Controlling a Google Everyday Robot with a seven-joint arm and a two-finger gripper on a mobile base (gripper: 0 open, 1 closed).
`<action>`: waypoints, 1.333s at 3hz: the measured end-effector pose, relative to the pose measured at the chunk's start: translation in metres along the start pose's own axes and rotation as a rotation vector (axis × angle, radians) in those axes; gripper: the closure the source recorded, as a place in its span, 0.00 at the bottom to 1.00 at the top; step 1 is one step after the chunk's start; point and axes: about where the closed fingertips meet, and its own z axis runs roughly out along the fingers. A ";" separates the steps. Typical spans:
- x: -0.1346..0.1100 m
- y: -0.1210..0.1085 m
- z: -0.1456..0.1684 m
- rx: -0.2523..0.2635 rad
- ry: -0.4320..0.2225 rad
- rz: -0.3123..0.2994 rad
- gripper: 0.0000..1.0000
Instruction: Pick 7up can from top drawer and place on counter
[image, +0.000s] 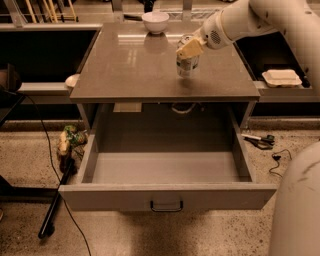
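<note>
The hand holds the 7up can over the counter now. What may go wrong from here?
1. The hand grips the 7up can near its top, and I cannot tell whether its base touches the counter. Released too high, it might tip.
2. A tipped can could roll off the front edge into the open top drawer below.
3. The white bowl stands behind the can; a careless retreat could knock it.

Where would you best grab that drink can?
Around its curved side, near the top, coming from the upper right, as the hand does now above the counter. The 7up can is upright, so its round wall suits a sideways pinch.
</note>
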 end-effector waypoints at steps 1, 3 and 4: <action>0.007 -0.024 0.012 0.054 0.034 0.089 1.00; 0.026 -0.070 0.012 0.183 0.090 0.198 1.00; 0.037 -0.086 0.007 0.236 0.084 0.248 0.86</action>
